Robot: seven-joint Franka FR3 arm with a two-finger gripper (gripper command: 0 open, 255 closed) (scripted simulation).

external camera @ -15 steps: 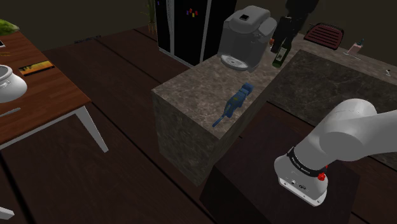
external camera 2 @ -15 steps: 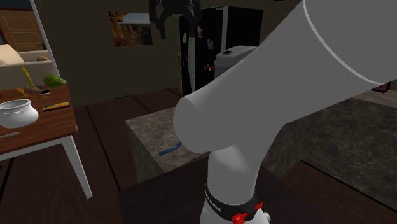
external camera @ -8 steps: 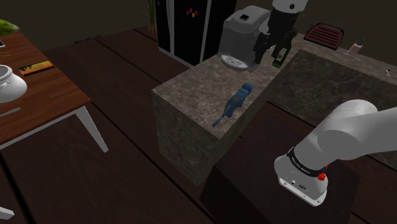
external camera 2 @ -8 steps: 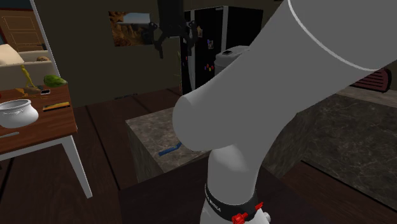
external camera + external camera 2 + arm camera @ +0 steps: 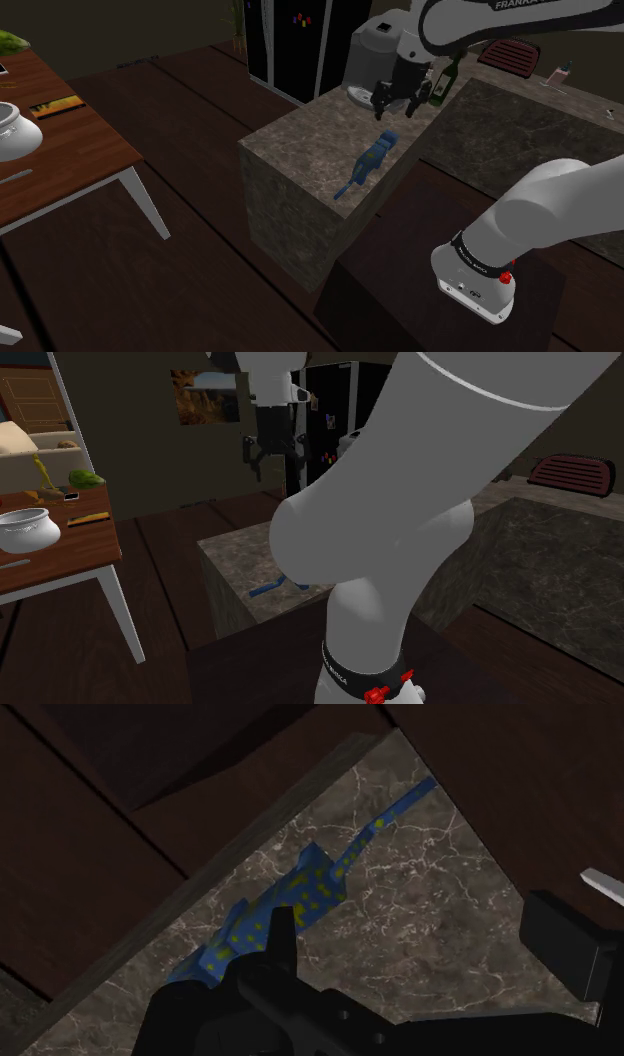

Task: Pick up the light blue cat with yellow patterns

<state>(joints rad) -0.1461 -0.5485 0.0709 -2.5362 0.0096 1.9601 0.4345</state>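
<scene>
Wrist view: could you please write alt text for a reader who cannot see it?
A blue cat with yellow spots lies on a marbled counter, ahead of the open gripper. Its tail points away from the gripper; dark floor lies beyond the counter's edge.

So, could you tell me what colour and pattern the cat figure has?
The cat figure is blue with yellow spots, clearest in the wrist view.

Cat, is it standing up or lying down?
Lying down: the cat stretches out flat along the top of the counter.
</scene>
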